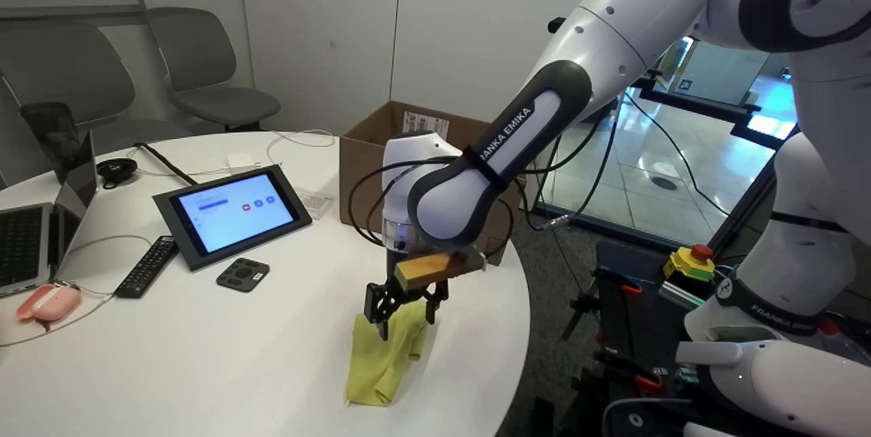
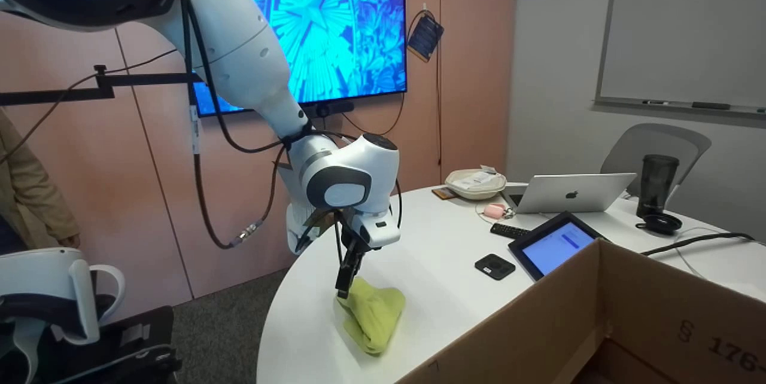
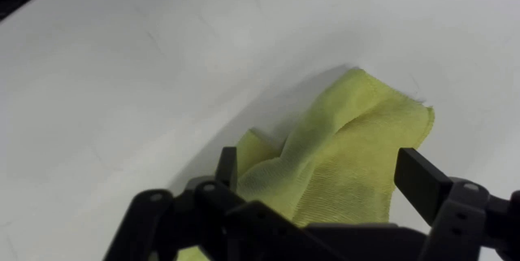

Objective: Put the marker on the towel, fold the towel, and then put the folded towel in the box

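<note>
Wrist view, lower right of frame: black jaws spread wide over the rumpled yellow-green cloth towel point(image 3: 341, 167), likely so they can pinch it; I see no marker.

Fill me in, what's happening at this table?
A Franka arm is on a fold-and-box job. Its open jaws hang over the yellow-green towel, holding nothing. The towel lies in loose folds on the white table, not yet in the cardboard box. No marker shows on the towel; the folds could be hiding one.
</note>
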Available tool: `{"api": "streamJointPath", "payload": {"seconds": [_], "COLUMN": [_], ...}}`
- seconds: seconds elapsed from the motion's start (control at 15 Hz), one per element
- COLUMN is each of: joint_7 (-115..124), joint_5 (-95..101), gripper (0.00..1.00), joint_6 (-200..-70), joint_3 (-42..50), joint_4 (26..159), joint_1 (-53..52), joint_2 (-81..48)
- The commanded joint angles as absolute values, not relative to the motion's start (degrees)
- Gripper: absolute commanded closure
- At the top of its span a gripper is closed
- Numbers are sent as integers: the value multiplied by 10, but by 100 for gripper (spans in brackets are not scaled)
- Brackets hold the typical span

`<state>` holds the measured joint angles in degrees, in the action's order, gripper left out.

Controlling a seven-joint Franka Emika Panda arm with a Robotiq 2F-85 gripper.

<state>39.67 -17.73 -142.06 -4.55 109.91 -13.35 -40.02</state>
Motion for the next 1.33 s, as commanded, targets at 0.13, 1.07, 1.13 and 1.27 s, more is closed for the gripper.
{"api": "streamJointPath", "payload": {"seconds": [0.13,1.07,1.13,1.27], "joint_7": [469,595,602,614], "joint_5": [-233,-220,-215,-207], "gripper": [0,21,26,43], "joint_6": [-1456,-1529,-1529,-1530], "joint_3": [-43,-4,0,6], "joint_4": [1097,1090,1090,1091], "joint_1": [-125,-158,-163,-171], "joint_2": [-429,-490,-493,-493]}}
